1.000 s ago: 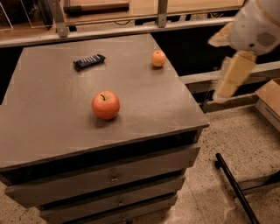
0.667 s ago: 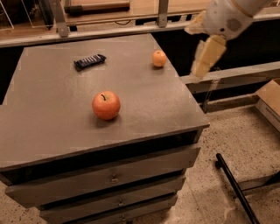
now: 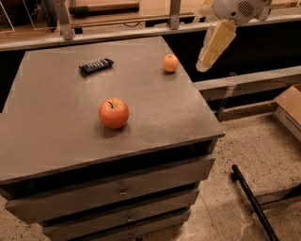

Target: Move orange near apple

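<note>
The small orange [image 3: 170, 62] sits near the far right edge of the grey cabinet top [image 3: 56, 117]. The larger red-orange apple [image 3: 113, 113], with a dark stem, stands upright near the middle of the top, well apart from the orange and closer to me. My gripper [image 3: 205, 63] hangs down from the pale arm [image 3: 235, 9] at the upper right. It is in the air beyond the cabinet's right edge, a little to the right of the orange and above its level. It touches and holds nothing.
A black wrapped candy bar [image 3: 96, 66] lies on the far part of the top, left of the orange. Drawers [image 3: 117, 190] run below the front edge. A rail [image 3: 141, 28] runs behind the cabinet. A cardboard box [image 3: 289, 106] and a black bar [image 3: 251, 197] are on the floor at right.
My gripper and arm have moved left and up, from well right of the cabinet to just right of the orange. The orange, the apple and the black candy bar have not moved.
</note>
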Action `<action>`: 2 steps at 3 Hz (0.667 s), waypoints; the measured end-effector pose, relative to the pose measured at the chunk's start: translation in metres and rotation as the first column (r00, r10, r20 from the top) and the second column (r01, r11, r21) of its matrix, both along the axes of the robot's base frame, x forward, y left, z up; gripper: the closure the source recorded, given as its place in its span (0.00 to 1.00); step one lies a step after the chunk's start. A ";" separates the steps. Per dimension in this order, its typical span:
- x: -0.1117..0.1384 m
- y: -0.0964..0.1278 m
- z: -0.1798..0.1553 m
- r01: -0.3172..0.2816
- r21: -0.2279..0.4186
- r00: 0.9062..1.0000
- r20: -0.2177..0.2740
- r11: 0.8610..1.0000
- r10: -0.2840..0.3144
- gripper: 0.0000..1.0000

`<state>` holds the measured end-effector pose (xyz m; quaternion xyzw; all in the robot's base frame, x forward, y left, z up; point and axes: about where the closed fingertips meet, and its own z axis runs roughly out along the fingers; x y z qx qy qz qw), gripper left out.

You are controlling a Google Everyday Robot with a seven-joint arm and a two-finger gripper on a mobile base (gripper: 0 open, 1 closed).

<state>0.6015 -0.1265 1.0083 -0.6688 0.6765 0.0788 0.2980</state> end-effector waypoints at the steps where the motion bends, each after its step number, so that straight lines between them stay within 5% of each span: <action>1: 0.011 0.003 -0.005 0.017 0.061 0.999 0.035 0.998 -0.019 0.00; 2: 0.038 0.008 -0.032 0.041 0.239 0.996 0.064 0.970 -0.058 0.00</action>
